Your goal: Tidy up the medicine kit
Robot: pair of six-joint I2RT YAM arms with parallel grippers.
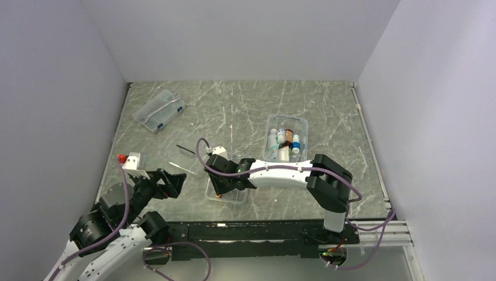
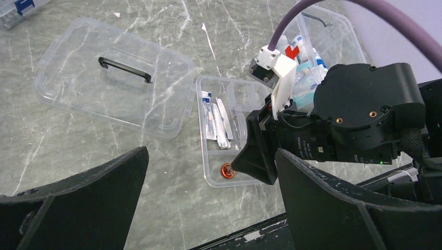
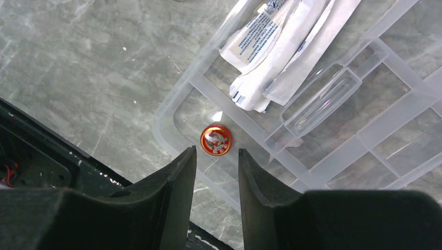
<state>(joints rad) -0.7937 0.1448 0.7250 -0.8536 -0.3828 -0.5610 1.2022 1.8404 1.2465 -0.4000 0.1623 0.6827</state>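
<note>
The kit [image 1: 303,124] stands open in the middle of the table [image 1: 245,99], toward the right edge, with bottles [image 1: 285,140] packed inside it. Its lid [image 2: 78,67] lies flat on the table apart from it, nearer the left edge, dark handle [image 2: 125,69] facing up. A divided tray [image 2: 237,96] rests close to the near edge, about midway along it. One compartment of the tray holds white sachets [image 3: 271,47], and a small red tin [image 3: 216,139] lies in the corner compartment.

We judge the sorting to be well advanced: the bottles are in, and the tray is partly filled. What seems left is setting the tray into the kit and closing the lid. A flatter case [image 1: 159,110] sits near the far left corner; we cannot tell whether it belongs inside.

The right fingers [image 3: 183,174] hang just above the tin with a narrow gap between them, holding nothing. The left fingers [image 2: 112,182] are spread wide and empty, near the near left corner.

As for writing, the kit shows a red cross [image 2: 292,52] on its front. The sachets carry blue print and the case has blue labels, all too small for us to read. The tin's top has a picture we cannot make out.
</note>
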